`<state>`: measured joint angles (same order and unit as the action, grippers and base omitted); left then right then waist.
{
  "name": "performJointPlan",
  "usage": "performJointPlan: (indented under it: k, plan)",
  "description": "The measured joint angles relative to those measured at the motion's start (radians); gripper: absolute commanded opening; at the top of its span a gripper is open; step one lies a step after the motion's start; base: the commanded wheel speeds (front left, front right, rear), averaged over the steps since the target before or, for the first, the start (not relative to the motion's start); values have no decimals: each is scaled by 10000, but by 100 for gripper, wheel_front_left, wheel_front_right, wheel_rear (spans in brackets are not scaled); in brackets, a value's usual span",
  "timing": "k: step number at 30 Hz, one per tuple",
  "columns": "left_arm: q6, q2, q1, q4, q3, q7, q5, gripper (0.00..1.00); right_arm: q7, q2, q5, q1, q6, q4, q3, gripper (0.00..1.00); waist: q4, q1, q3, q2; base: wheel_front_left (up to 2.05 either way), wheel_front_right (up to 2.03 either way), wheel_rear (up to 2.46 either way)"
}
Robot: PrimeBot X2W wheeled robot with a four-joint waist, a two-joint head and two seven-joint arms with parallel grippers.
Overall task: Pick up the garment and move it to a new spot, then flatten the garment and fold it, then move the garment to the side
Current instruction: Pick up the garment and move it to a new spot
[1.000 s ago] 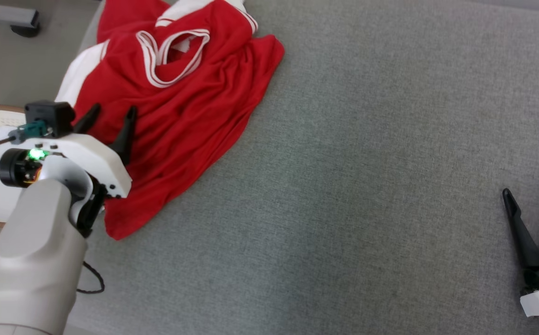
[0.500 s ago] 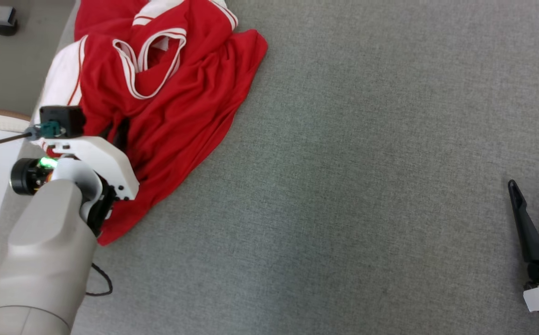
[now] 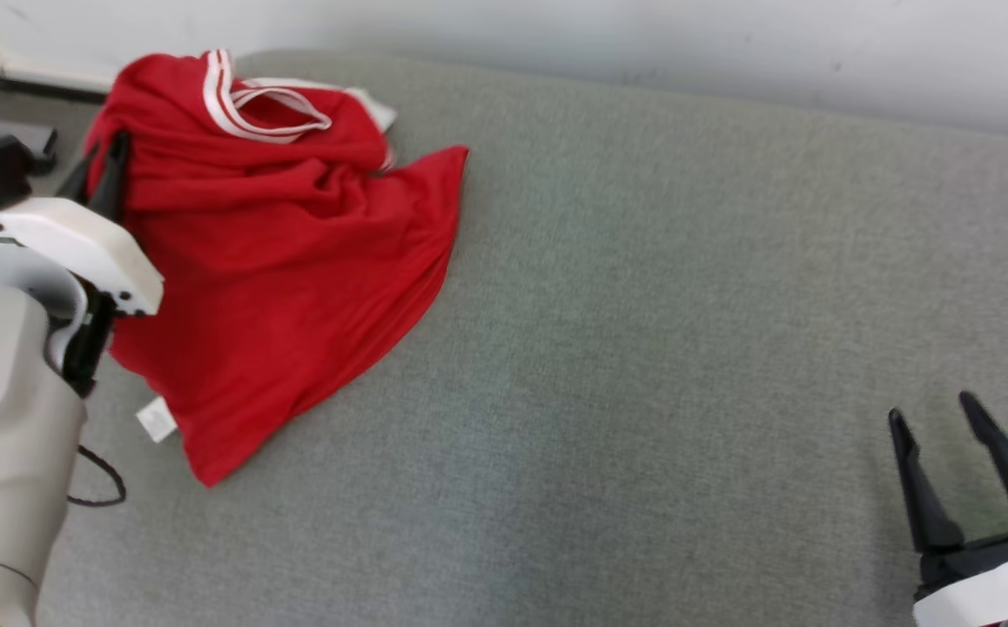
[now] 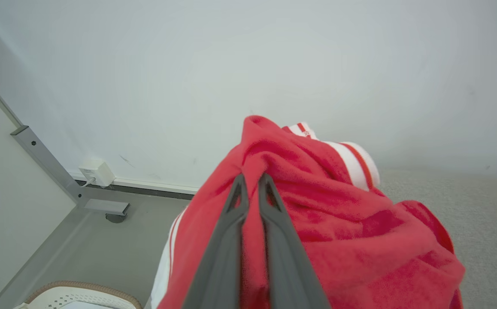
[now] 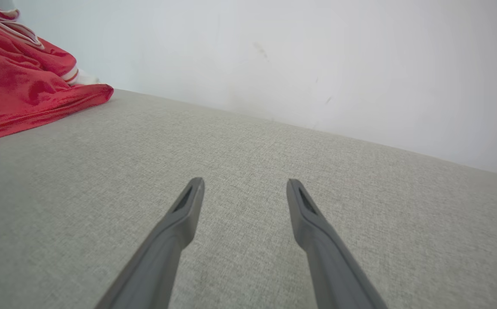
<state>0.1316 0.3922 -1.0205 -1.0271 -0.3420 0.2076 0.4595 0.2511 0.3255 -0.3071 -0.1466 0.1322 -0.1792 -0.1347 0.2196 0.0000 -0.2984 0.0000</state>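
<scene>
The garment (image 3: 278, 261), a red jersey with white striped trim, occupies the far left corner of the grey fabric surface (image 3: 643, 348), close to the white wall (image 3: 643, 43). The left gripper (image 3: 99, 165) is at the left edge of the surface, its fingers clenched on a fold of the red cloth. In the left wrist view, the left gripper (image 4: 250, 178) has both fingers pressed nearly together with the garment (image 4: 338, 223) bunched over their tips. From that fold the cloth drapes down onto the surface, and a small white label (image 3: 156, 421) shows at its near hem. The right gripper (image 3: 932, 409) is near the front right corner, well apart from the garment. In the right wrist view its fingers (image 5: 188, 206) are spread wide with nothing between them.
</scene>
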Motion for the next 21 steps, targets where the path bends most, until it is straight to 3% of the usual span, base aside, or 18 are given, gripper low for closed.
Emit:
performJointPlan:
  k: [9, 16, 21]
  plan:
    - [0, 865, -183, 1983, -336, -550, 77, 0, 115, -669, -290, 537, 0, -479, -146, 100, -617, -1, 1657, 0, 0, 0, 0]
    - [0, 1427, -33, 4606, -255, -1875, 752, 0, 115, -920, -357, 1053, 0, -286, 115, 100, -1358, -1, 2436, 0, 0, 0, 0]
    - [-186, 1438, 588, 6790, -173, -2771, 1363, 0, 117, -1053, -357, 1289, 0, -207, 136, 100, -1837, -2, 2675, 0, 0, 0, 0]
